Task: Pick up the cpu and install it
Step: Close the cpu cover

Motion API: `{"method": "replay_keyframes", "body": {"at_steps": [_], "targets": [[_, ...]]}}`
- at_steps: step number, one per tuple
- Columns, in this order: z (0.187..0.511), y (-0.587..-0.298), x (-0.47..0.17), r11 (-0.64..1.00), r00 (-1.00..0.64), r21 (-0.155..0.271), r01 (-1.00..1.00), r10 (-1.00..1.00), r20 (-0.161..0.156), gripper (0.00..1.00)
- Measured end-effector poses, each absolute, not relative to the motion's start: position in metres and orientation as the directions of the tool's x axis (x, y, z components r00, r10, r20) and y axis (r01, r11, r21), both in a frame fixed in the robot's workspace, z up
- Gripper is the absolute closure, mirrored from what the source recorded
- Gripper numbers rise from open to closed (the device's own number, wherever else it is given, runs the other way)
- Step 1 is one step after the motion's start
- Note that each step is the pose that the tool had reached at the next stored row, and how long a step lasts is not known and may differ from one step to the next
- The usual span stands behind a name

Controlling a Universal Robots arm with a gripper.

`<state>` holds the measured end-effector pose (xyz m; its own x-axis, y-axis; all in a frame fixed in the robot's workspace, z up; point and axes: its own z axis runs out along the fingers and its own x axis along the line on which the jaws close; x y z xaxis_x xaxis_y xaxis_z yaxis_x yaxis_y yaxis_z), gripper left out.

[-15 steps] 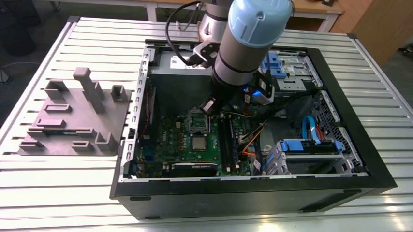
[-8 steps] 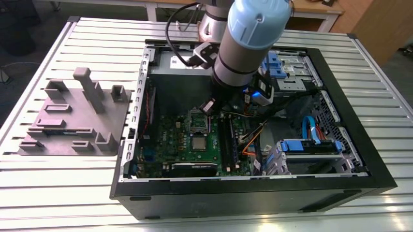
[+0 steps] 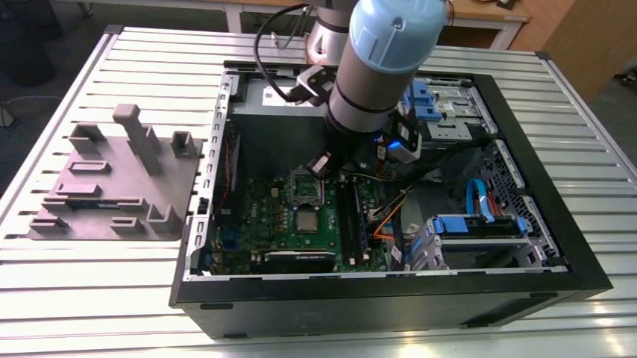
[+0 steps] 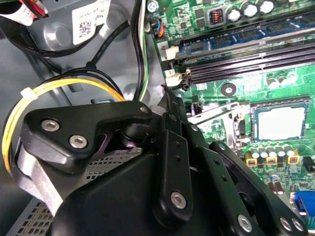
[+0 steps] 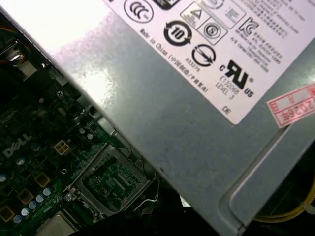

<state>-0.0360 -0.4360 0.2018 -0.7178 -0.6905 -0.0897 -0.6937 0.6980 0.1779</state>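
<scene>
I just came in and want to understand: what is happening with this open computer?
A robot arm reaches down into the open computer case on the slatted table. Its gripper hangs over the green board, close to the open metal frame of the socket. The cpu, a small silvery square, sits in that socket, apart from the gripper, already in place.

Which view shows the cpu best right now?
Second wrist view: the cpu lies flat on the motherboard, large, its silvery top almost fully in frame. In the exterior view the cpu is whole but small, on the same board. The first wrist view catches just one corner of it.
</scene>
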Motion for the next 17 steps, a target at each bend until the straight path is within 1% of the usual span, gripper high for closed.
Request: {"method": "replay_keyframes", "body": {"at_steps": [4,9,17], "targets": [[0.207,-0.436,-0.036,0.7,-0.718,0.169,-0.694,-0.691,-0.081,0.9],[0.214,-0.436,-0.036,0.703,-0.717,0.151,-0.695,-0.695,-0.062,0.9],[0.222,-0.436,-0.037,0.69,-0.701,0.139,-0.711,-0.712,-0.051,0.9]]}}
